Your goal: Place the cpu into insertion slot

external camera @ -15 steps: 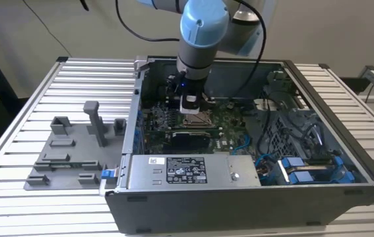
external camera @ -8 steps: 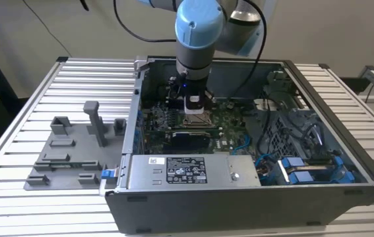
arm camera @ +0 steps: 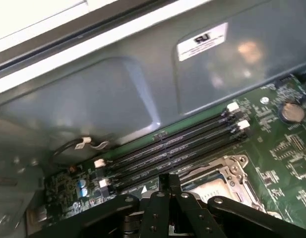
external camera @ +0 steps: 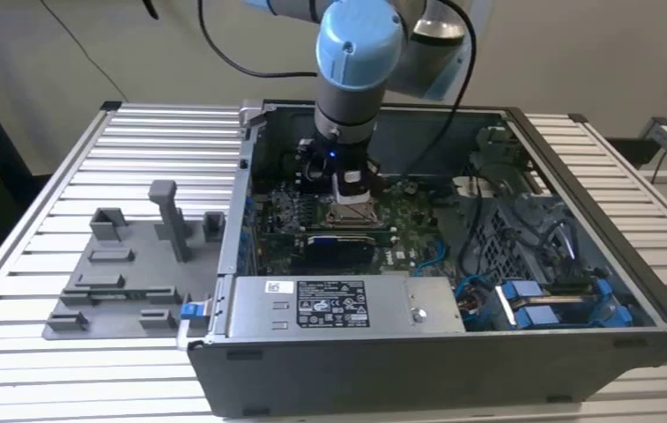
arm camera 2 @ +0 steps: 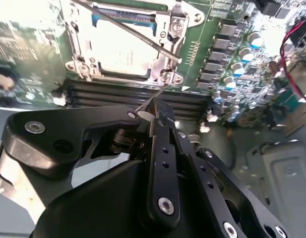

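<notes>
One arm (external camera: 353, 62) upright over case (external camera: 427, 370) | pincer (arm camera 2: 153, 106) pinched narrow, near insertion slot (arm camera 2: 176, 27) | cpu (arm camera 2: 120, 49) lying inside it

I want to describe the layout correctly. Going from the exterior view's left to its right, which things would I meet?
grey fixture plate → computer case's left wall → insertion slot → blue drive brackets

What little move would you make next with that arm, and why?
Probably lift the gripper straight up a little: the cpu seems to lie already in the insertion slot, the gripper looks shut on nothing, and the wire lever crosses close by.
</notes>
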Controlling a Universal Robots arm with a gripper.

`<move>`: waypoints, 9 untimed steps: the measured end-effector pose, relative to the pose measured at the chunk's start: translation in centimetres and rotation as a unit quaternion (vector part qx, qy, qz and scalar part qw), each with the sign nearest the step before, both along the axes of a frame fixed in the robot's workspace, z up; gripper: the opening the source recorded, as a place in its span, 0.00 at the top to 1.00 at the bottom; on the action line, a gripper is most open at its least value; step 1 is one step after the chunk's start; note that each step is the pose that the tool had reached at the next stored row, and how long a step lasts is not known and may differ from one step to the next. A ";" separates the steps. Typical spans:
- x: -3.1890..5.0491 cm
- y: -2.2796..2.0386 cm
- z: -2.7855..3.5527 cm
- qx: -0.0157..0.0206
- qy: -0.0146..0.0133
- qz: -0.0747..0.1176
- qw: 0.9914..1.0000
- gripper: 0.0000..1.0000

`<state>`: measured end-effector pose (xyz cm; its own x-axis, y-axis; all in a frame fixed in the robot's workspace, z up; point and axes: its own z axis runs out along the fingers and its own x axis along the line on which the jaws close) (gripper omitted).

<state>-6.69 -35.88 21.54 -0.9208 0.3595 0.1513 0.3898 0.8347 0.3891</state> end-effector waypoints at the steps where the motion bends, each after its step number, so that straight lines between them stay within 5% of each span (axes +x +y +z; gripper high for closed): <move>1: 0.00 0.00 -0.02 0.001 -0.001 0.008 1.000 0.89; 9: 0.00 0.01 -0.67 0.005 -0.006 0.068 0.998 0.89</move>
<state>-6.69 -35.88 20.87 -0.9628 0.2292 0.1430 0.2681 0.8759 0.4012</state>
